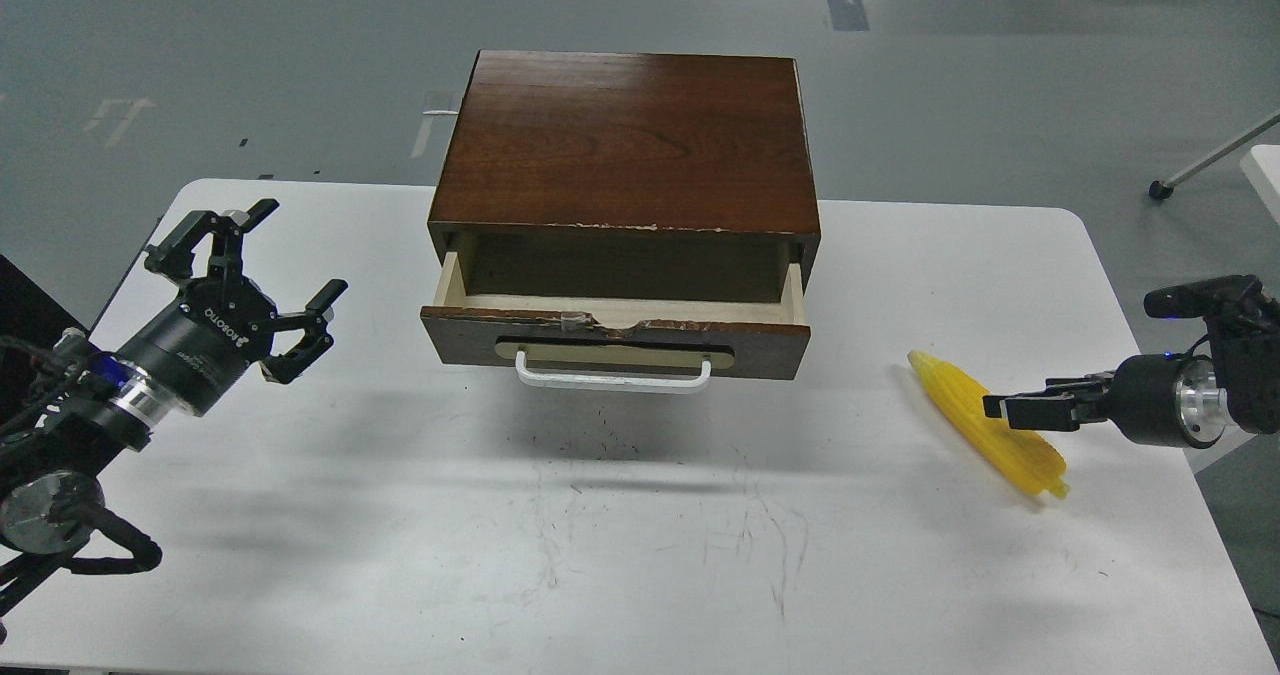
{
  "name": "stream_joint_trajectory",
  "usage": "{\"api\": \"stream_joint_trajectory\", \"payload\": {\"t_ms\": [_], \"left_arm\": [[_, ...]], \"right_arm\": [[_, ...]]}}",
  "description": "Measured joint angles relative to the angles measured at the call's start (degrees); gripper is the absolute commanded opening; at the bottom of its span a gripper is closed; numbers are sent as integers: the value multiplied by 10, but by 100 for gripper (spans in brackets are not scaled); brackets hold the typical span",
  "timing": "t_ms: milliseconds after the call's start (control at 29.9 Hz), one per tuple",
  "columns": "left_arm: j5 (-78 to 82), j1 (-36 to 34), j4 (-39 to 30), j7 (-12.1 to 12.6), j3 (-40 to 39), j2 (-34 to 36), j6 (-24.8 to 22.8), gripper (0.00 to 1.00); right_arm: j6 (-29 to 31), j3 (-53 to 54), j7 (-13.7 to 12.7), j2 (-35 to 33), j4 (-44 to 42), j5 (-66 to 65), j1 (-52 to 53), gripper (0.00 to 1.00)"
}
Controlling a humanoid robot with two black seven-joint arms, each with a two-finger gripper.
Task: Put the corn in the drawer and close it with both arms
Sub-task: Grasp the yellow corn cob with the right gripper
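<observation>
The yellow corn [955,400] lies on the white table [600,535] at the right, slanted, right of the drawer. The drawer [615,338] is pulled partly out of the brown wooden cabinet [625,140]; its white handle [612,380] faces me and what shows of its inside is empty. My right gripper [1005,410] comes in low from the right and sits over the middle of the corn; it is seen edge-on, so its fingers cannot be told apart. My left gripper [298,247] is open and empty, hovering left of the drawer.
The table's right edge runs just beyond the corn. Grey floor surrounds the table, with a wheeled stand leg [1200,165] at the far right.
</observation>
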Motion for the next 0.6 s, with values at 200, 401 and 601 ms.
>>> {"api": "stream_joint_trajectory", "payload": {"t_ms": [200, 401, 601], "left_arm": [[0, 0, 0, 0, 1, -1, 0, 99], [0, 0, 0, 0, 1, -1, 0, 99], [0, 0, 0, 0, 0, -1, 0, 99]], "right_arm": [[-6, -8, 0, 7, 0, 0, -7, 67], [-7, -20, 0, 11, -1, 0, -7, 59], [-7, -27, 0, 17, -2, 0, -4, 16]]}}
